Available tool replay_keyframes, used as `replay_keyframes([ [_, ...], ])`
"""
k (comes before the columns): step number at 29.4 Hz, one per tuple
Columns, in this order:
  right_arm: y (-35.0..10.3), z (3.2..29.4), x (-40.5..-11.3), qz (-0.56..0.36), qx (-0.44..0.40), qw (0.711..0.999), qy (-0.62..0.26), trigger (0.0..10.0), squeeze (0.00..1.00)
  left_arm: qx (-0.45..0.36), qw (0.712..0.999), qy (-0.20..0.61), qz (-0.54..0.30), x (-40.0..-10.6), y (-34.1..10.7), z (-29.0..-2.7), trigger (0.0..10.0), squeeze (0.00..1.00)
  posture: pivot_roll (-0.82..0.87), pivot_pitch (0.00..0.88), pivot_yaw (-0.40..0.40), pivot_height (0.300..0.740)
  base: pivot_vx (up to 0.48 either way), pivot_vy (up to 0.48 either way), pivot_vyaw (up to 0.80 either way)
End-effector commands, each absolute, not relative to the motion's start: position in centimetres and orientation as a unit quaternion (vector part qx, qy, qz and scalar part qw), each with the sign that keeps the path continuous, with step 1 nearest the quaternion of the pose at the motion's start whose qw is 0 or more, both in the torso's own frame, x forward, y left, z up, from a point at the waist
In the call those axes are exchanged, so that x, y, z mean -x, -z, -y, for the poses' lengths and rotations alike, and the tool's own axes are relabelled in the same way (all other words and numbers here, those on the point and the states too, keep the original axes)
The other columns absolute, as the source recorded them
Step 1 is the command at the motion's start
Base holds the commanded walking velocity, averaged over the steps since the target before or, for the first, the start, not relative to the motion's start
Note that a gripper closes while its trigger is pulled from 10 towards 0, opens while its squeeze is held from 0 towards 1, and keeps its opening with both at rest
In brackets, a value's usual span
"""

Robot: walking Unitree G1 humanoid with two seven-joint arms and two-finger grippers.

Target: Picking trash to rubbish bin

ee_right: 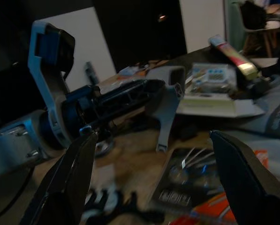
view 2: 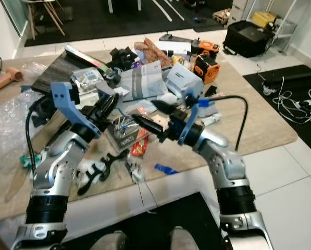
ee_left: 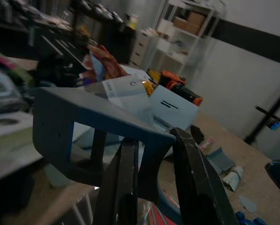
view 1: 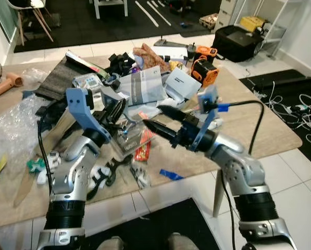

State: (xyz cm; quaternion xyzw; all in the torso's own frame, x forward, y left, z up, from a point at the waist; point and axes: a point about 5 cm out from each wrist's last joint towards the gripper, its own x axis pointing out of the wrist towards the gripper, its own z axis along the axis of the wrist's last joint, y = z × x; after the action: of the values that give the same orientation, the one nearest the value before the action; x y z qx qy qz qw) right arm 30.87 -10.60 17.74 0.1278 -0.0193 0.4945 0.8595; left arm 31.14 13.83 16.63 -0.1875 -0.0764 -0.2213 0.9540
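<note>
My left gripper (view 1: pixel 115 110) is raised over the cluttered table and is shut on a grey-blue plastic bracket (view 1: pixel 110 96). In the left wrist view the bracket (ee_left: pixel 83 112) has one leg pinched between the two black fingers (ee_left: pixel 124 187). My right gripper (view 1: pixel 152 115) stands open just to the right of it, pointing toward the left gripper, with nothing between its fingertips. In the right wrist view the wide-apart fingers (ee_right: pixel 245 173) frame the bracket (ee_right: pixel 165 86). Below both grippers lie a clear cutlery packet (view 1: pixel 126 141) and a red-orange wrapper (view 1: pixel 143 149).
The wooden table (view 1: pixel 259 125) is piled with papers (view 1: pixel 142 86), a white box (view 1: pixel 180 83), an orange tool (view 1: pixel 206 70), bubble wrap (view 1: pixel 9 130) and black clips (view 1: pixel 109 173). A blue scrap (view 1: pixel 171 174) lies near the front edge. Cables (view 1: pixel 301 112) trail on the floor at right.
</note>
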Motion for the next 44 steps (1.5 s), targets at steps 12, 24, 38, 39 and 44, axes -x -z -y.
replay_keyframes([
  [12, -17.1, 10.7, -31.5, 0.013, -0.114, 0.876, -0.469, 10.0, 0.0, 0.176, 0.949, 0.252, 0.069, -31.3, -15.9, -12.4, 10.0, 0.0, -0.07, 0.0, -0.013, 0.74, -0.451, 0.0, 0.0],
  [24, -16.6, 11.0, -32.5, -0.002, -0.101, 0.898, -0.428, 10.0, 0.0, 0.163, 0.948, 0.263, 0.072, -31.4, -15.6, -12.4, 10.0, 0.0, -0.07, 0.0, -0.012, 0.74, -0.336, 0.0, -0.52],
  [38, -16.4, 10.8, -32.7, -0.008, -0.088, 0.901, -0.425, 10.0, 0.0, 0.11, 0.946, 0.295, 0.074, -31.3, -15.1, -12.0, 10.0, 0.0, -0.06, 0.0, -0.012, 0.74, 0.0, 0.0, -0.77],
  [39, -16.3, 10.8, -32.8, -0.008, -0.086, 0.901, -0.425, 10.0, 0.0, 0.103, 0.947, 0.297, 0.073, -31.3, -15.0, -11.9, 10.0, 0.0, -0.06, 0.0, -0.012, 0.74, 0.0, 0.0, -0.77],
  [44, -16.1, 10.8, -32.9, -0.009, -0.083, 0.904, -0.419, 10.0, 0.0, 0.089, 0.948, 0.298, 0.071, -31.3, -14.7, -11.9, 10.0, 0.0, -0.06, 0.0, -0.013, 0.74, 0.0, 0.0, -0.77],
])
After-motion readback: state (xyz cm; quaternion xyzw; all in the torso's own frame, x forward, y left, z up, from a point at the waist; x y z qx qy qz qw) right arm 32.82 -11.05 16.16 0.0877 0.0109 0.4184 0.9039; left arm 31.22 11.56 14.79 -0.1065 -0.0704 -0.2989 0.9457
